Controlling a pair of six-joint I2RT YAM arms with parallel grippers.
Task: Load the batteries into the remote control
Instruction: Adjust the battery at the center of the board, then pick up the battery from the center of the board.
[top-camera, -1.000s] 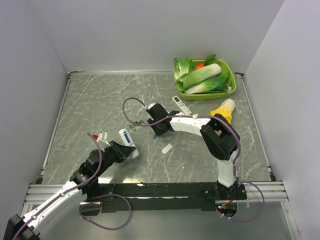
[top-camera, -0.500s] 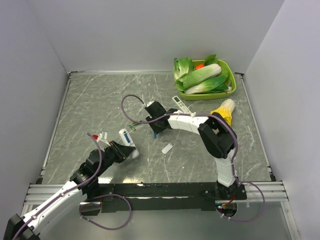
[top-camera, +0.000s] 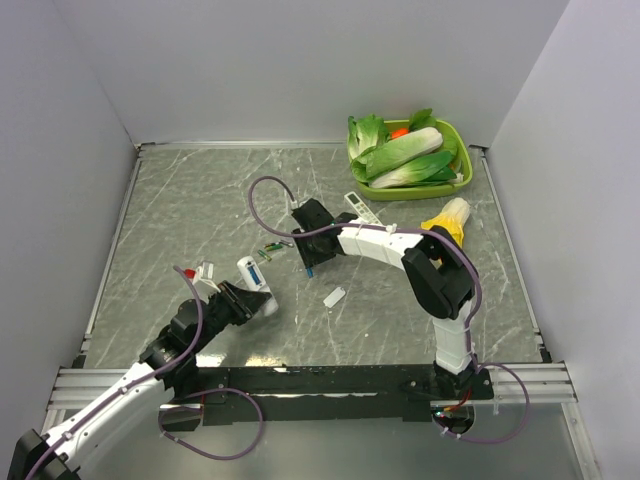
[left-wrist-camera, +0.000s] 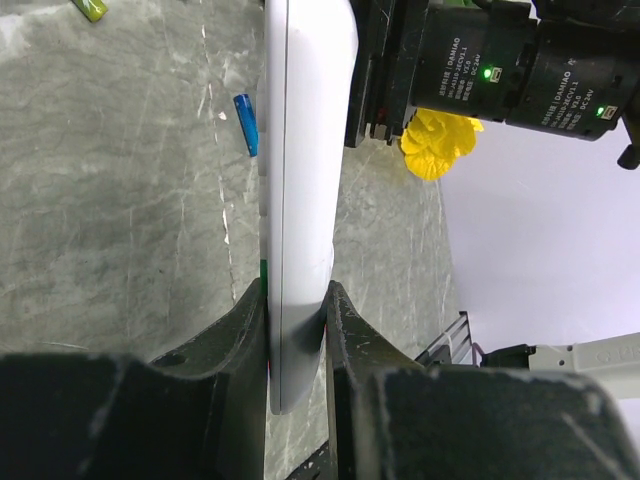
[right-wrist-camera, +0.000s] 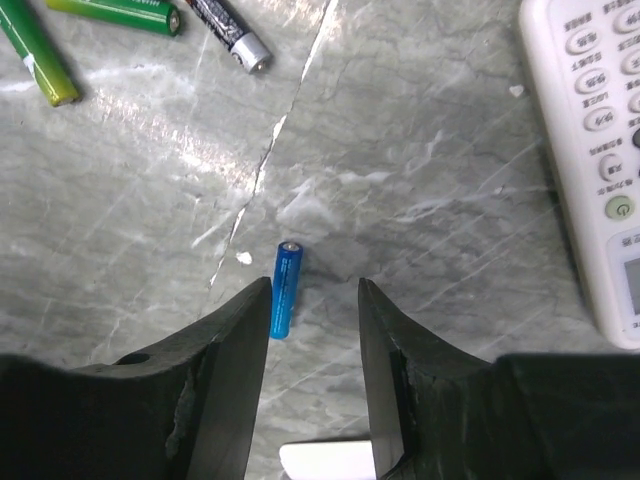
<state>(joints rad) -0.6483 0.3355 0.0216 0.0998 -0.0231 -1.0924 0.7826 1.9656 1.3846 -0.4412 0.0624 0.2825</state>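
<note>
My left gripper (top-camera: 256, 300) is shut on the lower end of the slim white remote control (top-camera: 249, 273) and holds it off the table. In the left wrist view the remote (left-wrist-camera: 300, 150) stands edge-on between the jaws of that gripper (left-wrist-camera: 296, 298). My right gripper (top-camera: 308, 256) hangs open over one blue battery (right-wrist-camera: 285, 290), which lies flat just inside the left finger (right-wrist-camera: 240, 340); the gripper's gap (right-wrist-camera: 314, 295) is empty. That battery also shows in the left wrist view (left-wrist-camera: 245, 125). A second blue battery is in the held remote's open compartment.
Two green cells (right-wrist-camera: 110, 12) and a black-silver cell (right-wrist-camera: 228, 30) lie beyond the battery. A longer buttoned remote (right-wrist-camera: 590, 150) lies to the right, and a small white cover plate (top-camera: 335, 296) is nearby. A green basket of vegetables (top-camera: 455, 185) and a yellow object (top-camera: 447, 222) sit far right.
My right gripper has shifted slightly to the left, staying open above the blue battery. The left arm and the remote have not moved.
</note>
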